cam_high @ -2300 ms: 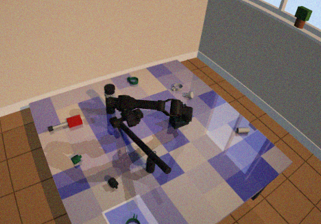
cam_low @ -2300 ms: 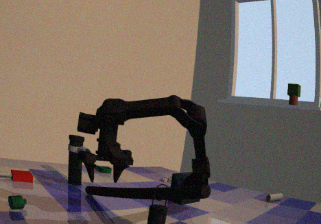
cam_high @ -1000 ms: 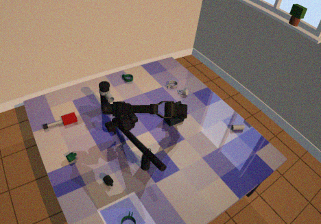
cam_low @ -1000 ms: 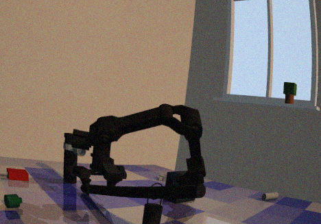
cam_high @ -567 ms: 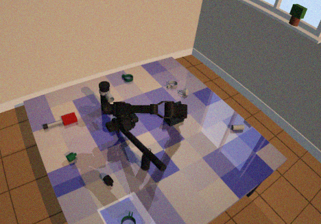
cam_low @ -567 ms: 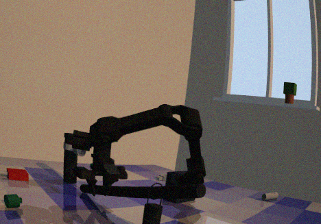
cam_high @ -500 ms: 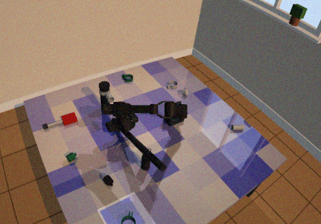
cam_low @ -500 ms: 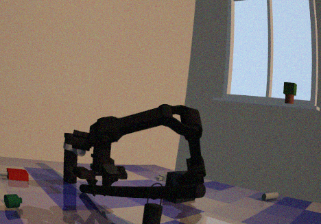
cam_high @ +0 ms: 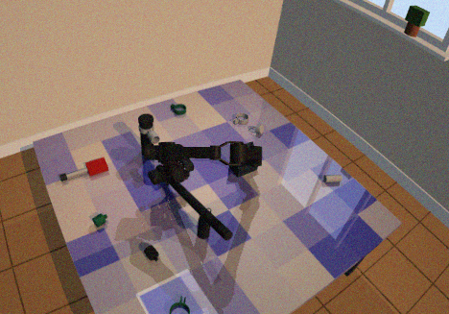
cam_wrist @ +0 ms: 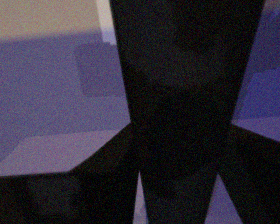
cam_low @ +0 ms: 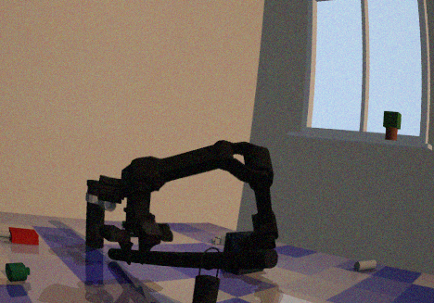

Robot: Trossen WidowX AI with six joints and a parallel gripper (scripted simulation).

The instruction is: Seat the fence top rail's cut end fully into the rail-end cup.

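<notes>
The dark rail [cam_high: 197, 206] [cam_low: 172, 258] runs through the wire loop cap [cam_low: 211, 249] on the short post [cam_high: 203, 228] [cam_low: 206, 289]. My gripper [cam_high: 166, 177] [cam_low: 134, 254] [cam_wrist: 170, 127] points down and is shut on the rail near its cut end. The big post [cam_high: 145, 145] [cam_low: 95, 227] stands upright just beyond that end. Its light band [cam_high: 144, 129] [cam_low: 91, 198] sits up near the post cap [cam_high: 146, 120], with the rail-end cup [cam_high: 153, 136] [cam_low: 109, 206] hanging from it. The cut end is outside the cup and looks lower than it in the exterior view. The rail fills the middle of the wrist view.
A red block-ended tool [cam_high: 97, 167] [cam_low: 24, 236] lies left of the post. A green fitting [cam_high: 100, 220] [cam_low: 17, 271] and a black piece [cam_high: 151, 252] lie nearer the front. A green ring [cam_high: 179, 112] lies behind. A pale cylinder [cam_high: 332, 179] [cam_low: 365, 265] lies far right.
</notes>
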